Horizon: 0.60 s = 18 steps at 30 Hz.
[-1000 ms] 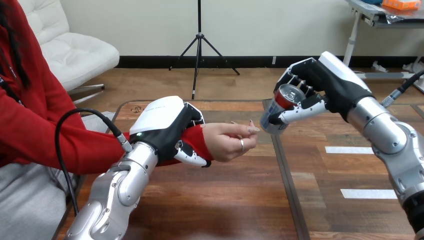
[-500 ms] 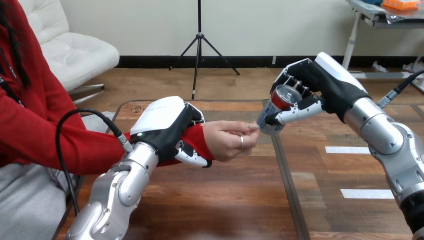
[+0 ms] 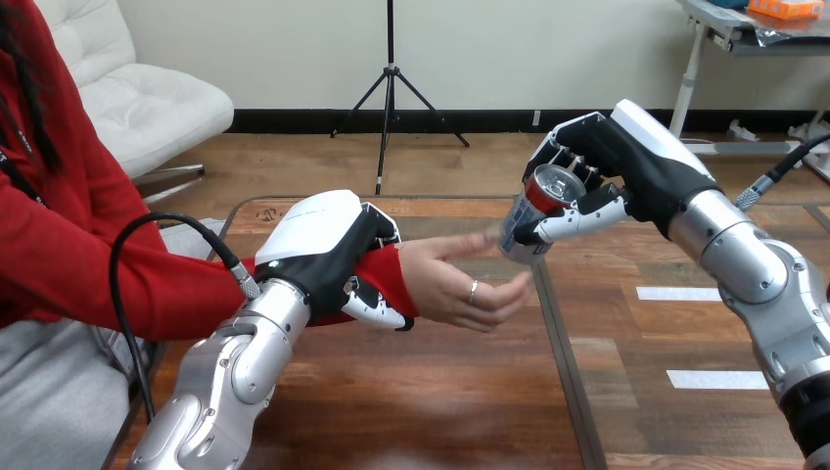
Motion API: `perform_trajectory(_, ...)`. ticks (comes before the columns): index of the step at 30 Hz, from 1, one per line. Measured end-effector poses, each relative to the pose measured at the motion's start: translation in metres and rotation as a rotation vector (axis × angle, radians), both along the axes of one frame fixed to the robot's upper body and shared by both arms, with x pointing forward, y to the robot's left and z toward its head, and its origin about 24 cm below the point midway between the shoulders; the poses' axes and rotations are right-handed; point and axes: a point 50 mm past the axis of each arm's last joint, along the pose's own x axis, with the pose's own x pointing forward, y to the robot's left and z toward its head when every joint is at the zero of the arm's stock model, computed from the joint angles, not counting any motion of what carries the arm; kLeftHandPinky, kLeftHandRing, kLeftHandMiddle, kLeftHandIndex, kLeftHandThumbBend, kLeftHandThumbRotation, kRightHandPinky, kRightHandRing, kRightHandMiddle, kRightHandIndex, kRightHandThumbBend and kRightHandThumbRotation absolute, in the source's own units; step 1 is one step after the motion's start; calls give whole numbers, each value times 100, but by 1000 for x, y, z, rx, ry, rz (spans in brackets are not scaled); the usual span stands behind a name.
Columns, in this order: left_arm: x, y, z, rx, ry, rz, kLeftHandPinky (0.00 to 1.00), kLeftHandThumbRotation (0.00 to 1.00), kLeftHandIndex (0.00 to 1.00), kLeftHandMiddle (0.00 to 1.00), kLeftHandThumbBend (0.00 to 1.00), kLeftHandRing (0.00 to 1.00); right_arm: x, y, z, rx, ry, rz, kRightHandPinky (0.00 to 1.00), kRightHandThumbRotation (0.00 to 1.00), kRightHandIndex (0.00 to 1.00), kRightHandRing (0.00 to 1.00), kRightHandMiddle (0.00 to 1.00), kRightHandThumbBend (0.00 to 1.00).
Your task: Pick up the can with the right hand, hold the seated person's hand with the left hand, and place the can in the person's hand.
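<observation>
Person's hand [image 3: 455, 284] has opened since earlier, fingertips now at the can [image 3: 529, 217]. Right hand [image 3: 636, 166] grips the tilted can above the table [image 3: 440, 392]; left hand [image 3: 318, 235] clasps the person's sleeved wrist [image 3: 384, 276].

No legible text, print on the can [image 3: 533, 204] too blurred to read

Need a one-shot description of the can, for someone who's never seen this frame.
Above the seam of the wooden table, the robot's right hand hovers right of centre. Its curled fingers grip a small metal can, tilted toward the person's open hand. Red band under a silver lid; nothing else there is cylindrical.
</observation>
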Motion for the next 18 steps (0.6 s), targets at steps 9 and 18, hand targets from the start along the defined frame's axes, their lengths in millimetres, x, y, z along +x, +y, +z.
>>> perform_trajectory(9, 0, 0, 0, -2, 1, 0, 27, 0, 36, 38, 69, 32, 0, 5, -2, 6, 4, 11, 31, 0, 46, 36, 42, 73)
perform_trajectory(18, 0, -1, 0, -5, 2, -1, 28, 0, 37, 38, 69, 33, 0, 11, -4, 14, 8, 24, 30, 0, 45, 34, 41, 73)
